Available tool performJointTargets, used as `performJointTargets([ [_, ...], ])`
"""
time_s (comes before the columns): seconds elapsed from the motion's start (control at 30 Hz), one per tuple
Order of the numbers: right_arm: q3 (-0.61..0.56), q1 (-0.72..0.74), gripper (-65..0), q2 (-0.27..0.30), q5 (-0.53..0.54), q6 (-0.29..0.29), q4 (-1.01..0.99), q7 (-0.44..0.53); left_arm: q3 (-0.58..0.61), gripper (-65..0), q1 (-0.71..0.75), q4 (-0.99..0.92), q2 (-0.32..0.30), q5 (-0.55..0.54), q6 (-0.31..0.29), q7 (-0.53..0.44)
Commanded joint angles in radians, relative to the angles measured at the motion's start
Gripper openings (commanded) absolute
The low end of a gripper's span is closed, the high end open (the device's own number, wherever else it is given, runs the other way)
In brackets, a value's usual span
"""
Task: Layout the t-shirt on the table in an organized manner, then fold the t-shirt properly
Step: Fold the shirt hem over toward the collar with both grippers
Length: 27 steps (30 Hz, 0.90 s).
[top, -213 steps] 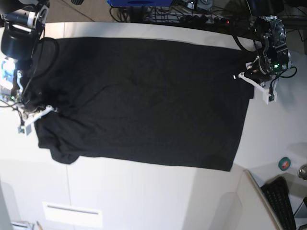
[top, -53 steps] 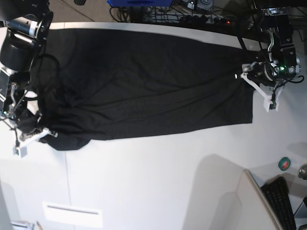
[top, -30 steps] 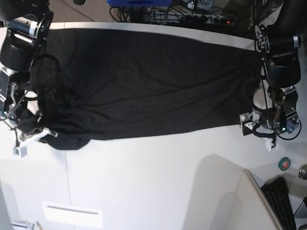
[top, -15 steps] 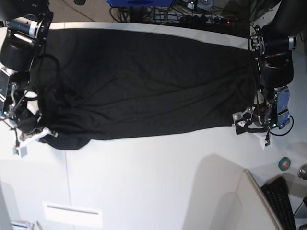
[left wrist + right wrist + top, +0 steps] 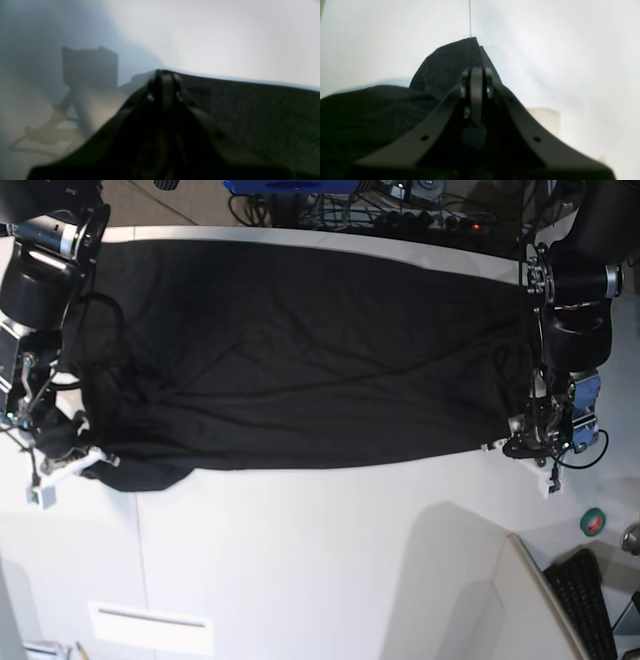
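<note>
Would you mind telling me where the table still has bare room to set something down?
The widest bare stretch of the table lies below the t-shirt's lower edge, between the left gripper and right gripper. A narrower strip lies beside the green tape roll. The t-shirt crowds the upper half.

— How did the two arms stand?

— Both reached down from the far side, one at each end, forearms pointing toward the near edge. The left hand (image 5: 522,446) sat low, wrist bent inward.

— And its jaws?

— Pressed together, pinching the t-shirt (image 5: 300,360) hem; the left wrist view showed the fingertips meeting on dark cloth.

— The right hand (image 5: 72,462)?

— Also clamped tight, fingers (image 5: 477,82) closed on a bunched fold, its arm crooked above it.
</note>
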Motion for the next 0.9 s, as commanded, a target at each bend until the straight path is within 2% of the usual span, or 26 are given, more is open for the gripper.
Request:
performJointTargets([
  [0.0,0.0,0.037,-65.0,0.015,0.014,0.009,0.008,0.023,0.002,-65.0,-0.027,0.018,-0.003,-0.001,-0.002,0.028],
  [0.3,-0.001,0.181,-65.0,0.048,0.014,0.009,-0.121,0.025,0.01,-65.0,-0.151,0.054,0.002,-0.001,-0.002,0.034],
  [0.4,-0.001,0.212,-65.0,0.068,0.014,0.009,-0.133,0.027,0.011,-65.0,-0.194,0.054,0.022,0.005,-0.002,0.034],
  [0.57,-0.001,0.223,-65.0,0.073,0.014,0.009,-0.133,0.109,0.011,-65.0,-0.245,0.054,0.059,0.007,-0.002,0.034],
  [0.87,-0.001,0.197,-65.0,0.074,0.014,0.009,-0.133,0.122,0.01,-65.0,-0.253,0.115,0.068,-0.001,-0.002,0.029],
])
